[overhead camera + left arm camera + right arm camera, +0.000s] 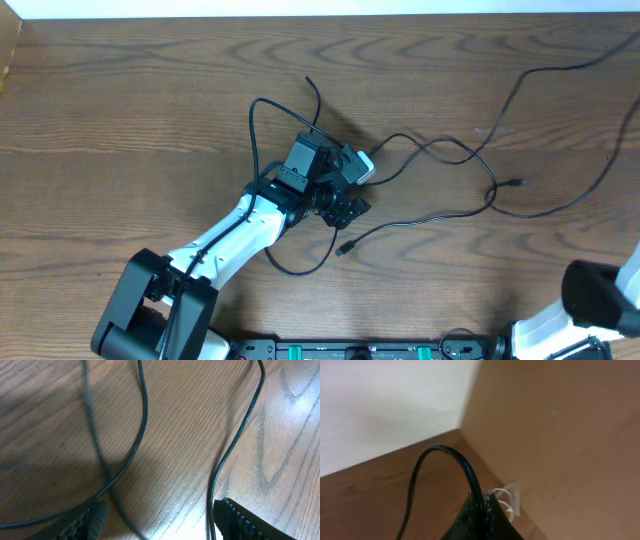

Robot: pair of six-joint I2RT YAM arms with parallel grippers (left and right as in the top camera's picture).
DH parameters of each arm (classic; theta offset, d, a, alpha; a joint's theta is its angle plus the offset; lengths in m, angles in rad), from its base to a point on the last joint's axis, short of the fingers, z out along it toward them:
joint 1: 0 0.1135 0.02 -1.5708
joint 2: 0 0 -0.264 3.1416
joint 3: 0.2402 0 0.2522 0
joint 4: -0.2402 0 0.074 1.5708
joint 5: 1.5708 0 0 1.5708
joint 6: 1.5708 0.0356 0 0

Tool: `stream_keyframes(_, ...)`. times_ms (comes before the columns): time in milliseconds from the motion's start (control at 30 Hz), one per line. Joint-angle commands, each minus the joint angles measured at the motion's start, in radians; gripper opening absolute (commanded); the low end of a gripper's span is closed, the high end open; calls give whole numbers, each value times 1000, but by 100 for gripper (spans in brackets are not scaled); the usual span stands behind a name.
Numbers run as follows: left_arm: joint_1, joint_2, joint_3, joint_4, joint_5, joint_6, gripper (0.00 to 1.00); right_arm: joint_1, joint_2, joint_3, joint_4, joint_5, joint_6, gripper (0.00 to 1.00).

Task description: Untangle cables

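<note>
Overhead view: brown wood-grain surface (140, 80), with a pale strip of wall (320, 6) along the far edge. The cables (440, 150) sprawl over the middle and right of the surface. They are thin black cords, looping and crossing near the centre. The cord count is not clear where they overlap. Three loose ends counted:
- near plug (342, 248), toward the near side
- right plug (515, 183), right of centre
- bare tip (308, 80), toward the far side

Two strands run off the right edge.

Left arm (230, 235) comes in from the near-left corner and stretches diagonally to the centre. It sits just left of the densest part of the tangle and hides the crossings under it. Left hand (345, 190) is low over the wood. In the left wrist view its two fingertips (240, 520) are spread wide with nothing gripped. Two sharp black strands cross the wood ahead. One curves away to the left, and the other runs down just beside the right-side fingertip. A third dark line is blurred; cannot tell whether it is cord or shadow.

Right arm (600, 300) shows only partly, at the near-right corner, and its hand is outside the overhead view. In the right wrist view the right hand (480, 517) is tilted up toward the wall and a tan panel (560, 425). Its fingers are pressed together, pinching a black cord (437, 452) that arches out of the tips and drops left. Whitish strands (502, 497) lie just beside the tips.
</note>
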Motion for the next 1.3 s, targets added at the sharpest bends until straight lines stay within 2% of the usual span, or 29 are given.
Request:
stream_keyframes(0,2,6,11,0,6,5,73,-132,9,12,50,42,14,1)
stream_keyframes(167,2,6,11,0,6,5,73,-326,26,12,124,-10,22,1)
stream_keyframes(500,2,6,11,0,6,4,73,-668,71,11,160,-401,116,1)
stream_keyframes(700,2,6,11,0,6,1,73,-730,155,11,68,-545,167,1)
stream_keyframes(833,2,6,11,-6,6,1,73,-718,222,11,10,-547,171,1)
stream_keyframes(867,2,6,11,-8,6,1,73,-713,239,11,-3,-547,171,13)
stream_keyframes(933,2,6,11,-12,6,1,73,-706,276,11,-30,-547,171,62)
stream_keyframes(1000,2,6,11,-13,6,2,73,-700,308,11,-60,-548,171,99)
stream_keyframes(1133,2,6,11,-14,6,2,73,-695,360,11,-129,-562,173,99)
stream_keyframes(1267,2,6,11,-14,6,2,73,-697,378,11,-195,-557,233,99)
